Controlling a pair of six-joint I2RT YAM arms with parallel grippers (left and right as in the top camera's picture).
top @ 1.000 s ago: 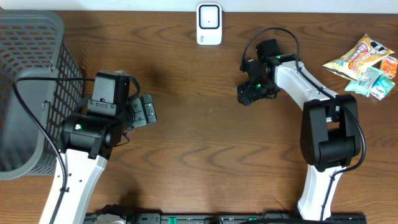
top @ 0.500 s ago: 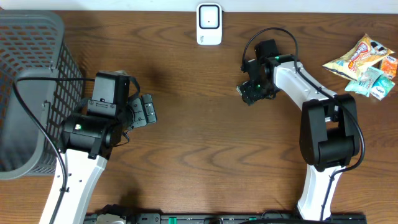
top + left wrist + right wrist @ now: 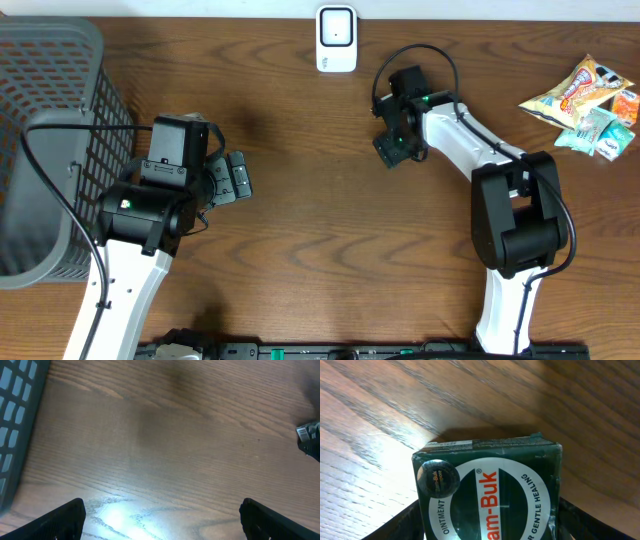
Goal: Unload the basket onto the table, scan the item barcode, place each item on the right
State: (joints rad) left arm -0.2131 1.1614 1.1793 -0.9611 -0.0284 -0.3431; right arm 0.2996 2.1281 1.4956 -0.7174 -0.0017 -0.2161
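Observation:
The item is a dark green ointment box point(image 3: 490, 485) with a white ring and red lettering on its face. My right gripper point(image 3: 487, 525) is still part open around it, one finger at each side. From overhead, the right gripper point(image 3: 393, 142) is closing around the box point(image 3: 386, 152) on the table, below and to the right of the white scanner point(image 3: 336, 38), which stands at the far edge. At left centre my left gripper point(image 3: 238, 178) is open. Its fingers stand wide apart over bare wood in the left wrist view point(image 3: 162, 521). No barcode can be made out.
A grey mesh basket point(image 3: 50, 120) fills the left side, and its wall shows at the left wrist view's edge point(image 3: 15, 410). Snack packets point(image 3: 585, 100) lie at the far right. A dark object point(image 3: 310, 440) pokes in at the left wrist view's right edge.
My right gripper has moved a little left, toward the scanner, and its jaws have drawn in on the box. The left arm has not moved.

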